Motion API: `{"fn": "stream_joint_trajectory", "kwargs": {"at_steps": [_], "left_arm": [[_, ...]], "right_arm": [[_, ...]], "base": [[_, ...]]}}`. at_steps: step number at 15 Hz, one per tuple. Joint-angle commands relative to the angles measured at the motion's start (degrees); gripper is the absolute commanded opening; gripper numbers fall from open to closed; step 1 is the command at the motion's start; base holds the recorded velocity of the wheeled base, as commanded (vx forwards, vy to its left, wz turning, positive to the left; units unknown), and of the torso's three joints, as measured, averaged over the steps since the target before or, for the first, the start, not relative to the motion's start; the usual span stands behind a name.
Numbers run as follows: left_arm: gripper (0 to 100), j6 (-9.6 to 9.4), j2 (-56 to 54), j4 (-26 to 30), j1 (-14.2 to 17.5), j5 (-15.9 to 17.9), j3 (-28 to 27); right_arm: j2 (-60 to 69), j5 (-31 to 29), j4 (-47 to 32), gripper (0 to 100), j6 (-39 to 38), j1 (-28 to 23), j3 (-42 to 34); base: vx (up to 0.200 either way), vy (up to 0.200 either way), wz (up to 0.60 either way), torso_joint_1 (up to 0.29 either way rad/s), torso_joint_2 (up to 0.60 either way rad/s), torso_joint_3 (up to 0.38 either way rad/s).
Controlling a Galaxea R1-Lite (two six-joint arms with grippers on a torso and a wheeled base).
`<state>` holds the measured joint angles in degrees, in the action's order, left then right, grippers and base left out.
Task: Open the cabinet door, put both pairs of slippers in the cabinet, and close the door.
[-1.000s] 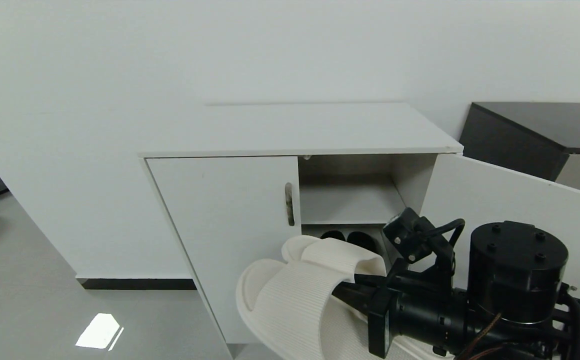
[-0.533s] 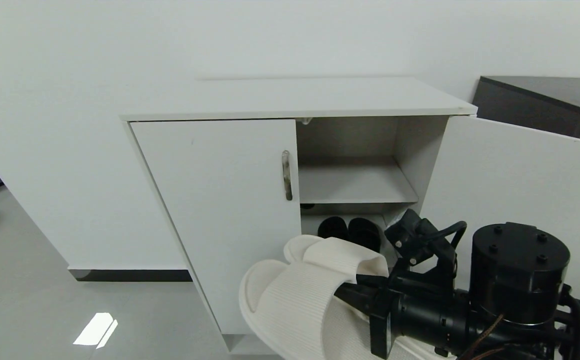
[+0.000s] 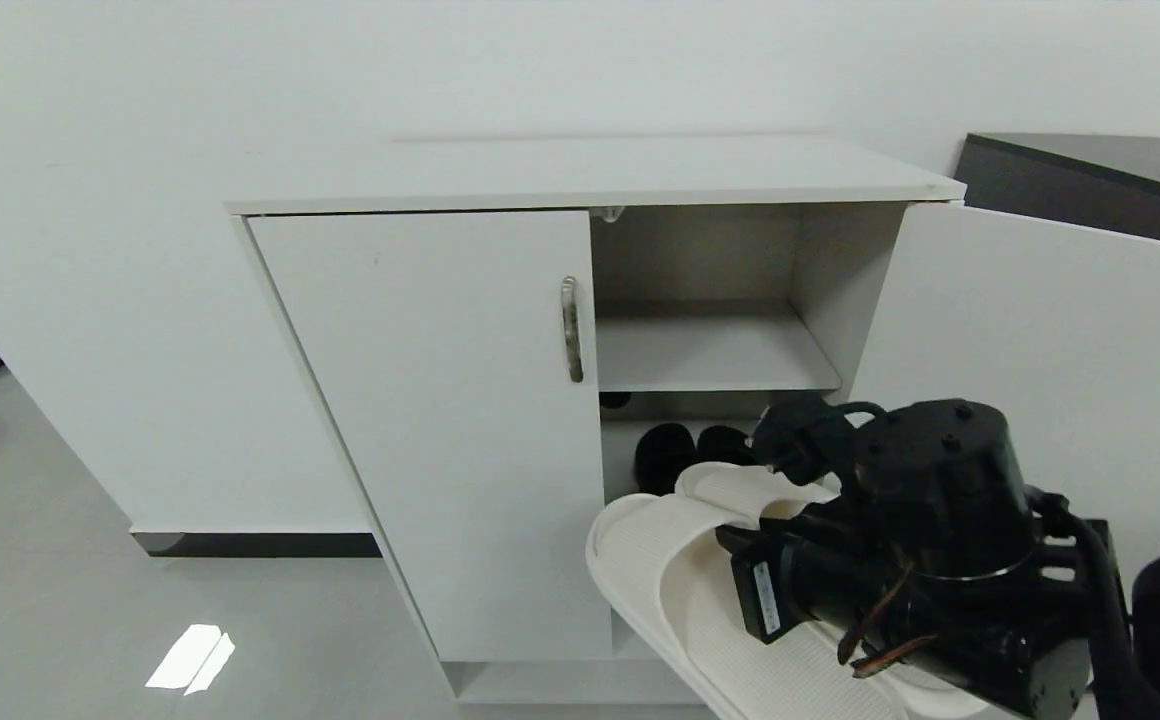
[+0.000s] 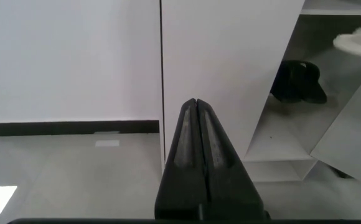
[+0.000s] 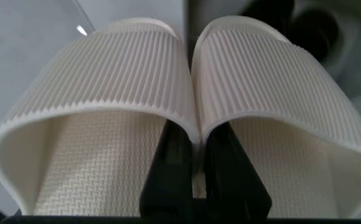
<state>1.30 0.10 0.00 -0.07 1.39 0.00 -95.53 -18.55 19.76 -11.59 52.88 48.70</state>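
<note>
The white cabinet [image 3: 580, 175] has its left door [image 3: 440, 400] closed and its right door [image 3: 1040, 330] swung open. A pair of black slippers [image 3: 675, 450] lies on the lower level inside, below a bare shelf [image 3: 710, 355]. My right gripper [image 5: 193, 155] is shut on a pair of white ribbed slippers [image 3: 670, 570], pinching the two inner strap edges together. It holds them low, just in front of the open compartment. My left gripper [image 4: 196, 109] is shut on nothing and hangs over the floor before the closed door, with the black slippers [image 4: 299, 81] off to its side.
A metal handle [image 3: 570, 330] runs down the closed door's edge beside the opening. Dark furniture [image 3: 1090, 170] stands behind the open door at the right. Grey floor [image 3: 90, 600] stretches out to the left of the cabinet along the white wall.
The head camera has shifted, so the cabinet sits higher in the picture. My right arm has carried the white slippers rightward, from before the closed door to the open compartment.
</note>
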Motion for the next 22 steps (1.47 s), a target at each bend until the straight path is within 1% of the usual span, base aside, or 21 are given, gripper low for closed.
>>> {"fn": "stream_joint_trajectory", "kwargs": {"at_steps": [1, 2, 3, 4, 5, 6, 7, 9, 10, 11, 13, 20, 22], "left_arm": [[0, 0.01, 0.08, 0.0, -0.01, 0.02, 0.0], [0, -0.07, 0.08, 0.0, -0.01, 0.02, 0.0], [0, 0.01, 0.08, 0.0, -0.01, 0.02, 0.0], [0, 0.01, 0.08, 0.0, -0.01, 0.02, 0.0], [0, -0.07, 0.08, 0.0, -0.01, 0.02, 0.0], [0, -0.07, 0.08, 0.0, -0.01, 0.1, 0.0], [0, -0.07, 0.08, 0.0, -0.01, 0.1, 0.0], [0, -0.07, 0.08, 0.0, -0.01, 0.02, 0.0], [0, -0.07, 0.08, 0.0, -0.01, 0.02, 0.0], [0, -0.07, 0.08, 0.0, -0.01, 0.02, 0.0], [0, -0.16, 0.08, 0.0, -0.01, 0.02, 0.0], [0, -0.16, 0.08, 0.0, -0.01, 0.02, 0.0], [0, -0.25, 0.08, 0.0, -0.01, 0.1, 0.0]], "right_arm": [[0.78, -14.84, -28.02, 0, -12.66, 5.56, 22.4], [-2.21, -22.93, -29.34, 0, -15.04, 6.09, 25.39], [-4.58, -28.64, -28.11, 0, -15.56, 6.09, 26.09], [-6.34, -29.96, -24.95, 0, -15.48, 6.36, 26.09], [-8.01, -30.05, -22.13, 0, -15.04, 6.53, 25.83], [-8.98, -30.05, -20.9, 0, -14.69, 6.53, 25.83], [-12.67, -30.14, -16.33, 0, -14.25, 5.3, 25.92], [-16.01, -30.23, -9.04, 0, -13.02, 3.98, 25.65], [-16.36, -30.49, -5.87, 0, -11.7, 3.1, 25.48], [-16.27, -31.28, -4.73, 0, -10.64, 2.05, 25.3], [-15.74, -31.81, -4.73, 0, -10.29, 0.55, 25.13], [-15.92, -31.81, -4.47, 0, -9.15, -0.85, 24.25], [-16.01, -31.81, -4.47, 0, -8.8, -1.47, 24.42]], "base": [[0.0, 0.0, 0.0, 0.0, 0.0, 0.0], [0.0, 0.0, 0.0, 0.0, 0.0, 0.0], [0.0, 0.0, 0.0, 0.0, 0.0, 0.0], [0.0, 0.0, 0.0, 0.0, 0.0, 0.0], [0.0, 0.0, 0.0, 0.0, 0.0, 0.0], [0.0, 0.0, 0.0, 0.0, 0.0, 0.0], [0.0, 0.0, 0.0, 0.0, 0.0, 0.0], [0.0, 0.0, 0.0, 0.0, 0.0, 0.0], [0.0, 0.0, 0.0, 0.0, 0.0, 0.0], [0.0, 0.0, 0.0, 0.0, 0.0, 0.0], [0.0, 0.0, 0.0, 0.0, 0.0, 0.0], [0.0, 0.0, 0.0, 0.0, 0.0, 0.0], [0.2, 0.0, 0.0, 0.002, 0.0, 0.005]]}}
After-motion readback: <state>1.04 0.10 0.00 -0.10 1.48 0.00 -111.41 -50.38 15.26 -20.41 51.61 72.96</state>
